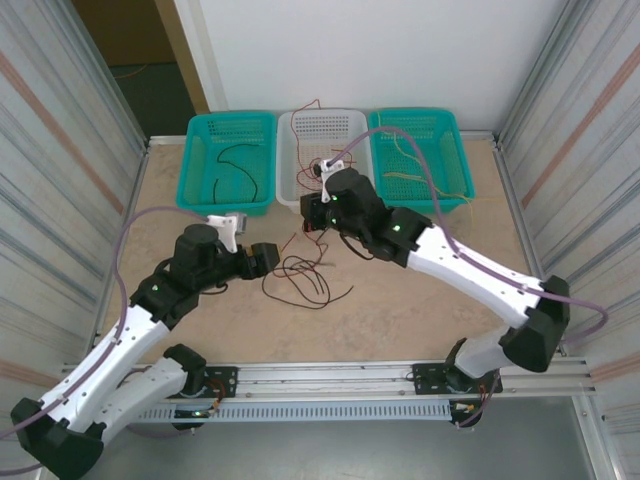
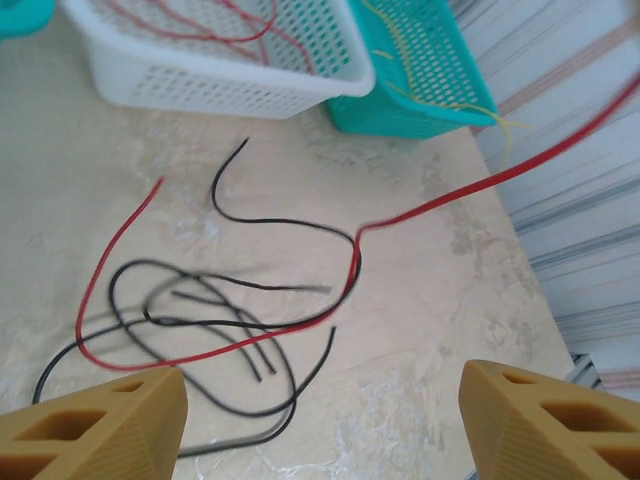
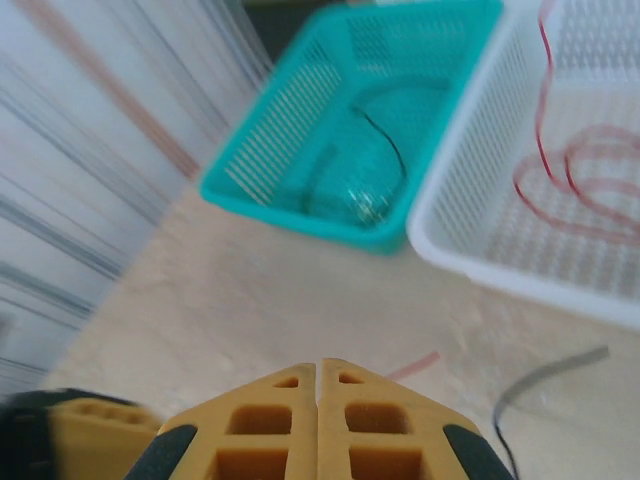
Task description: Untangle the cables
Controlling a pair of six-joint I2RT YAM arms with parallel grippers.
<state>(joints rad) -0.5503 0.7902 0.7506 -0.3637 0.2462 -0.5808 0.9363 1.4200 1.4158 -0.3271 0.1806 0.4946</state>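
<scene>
The right gripper (image 3: 320, 372) has its 2 fingers pressed flat together, and a short red end pokes out just beside the tips, so I judge it is pinching the red cable (image 2: 430, 205) (the actual contact is hidden behind the pads). The left gripper (image 2: 322, 400) is spread wide with nothing between its fingers, hovering well above the table (image 2: 440, 330). From the closed fingers the red cable slopes down off the table edge of the lifted stretch into a heap, where it loops once around and under the black cables (image 2: 230, 325), roughly 2 or 3 strands crossing each other. That heap lies straight ahead of the open left fingers, nearer its left finger, and the left arm is clearly the closer one. The red cable's long line runs from the heap away toward the right gripper, which sits near the white basket (image 2: 230, 90), where more red strands lie; a teal basket (image 2: 400, 115) with pale yellow strands stands just beside it. The pull will likely drag the black loops along unless the left fingers pin them.
</scene>
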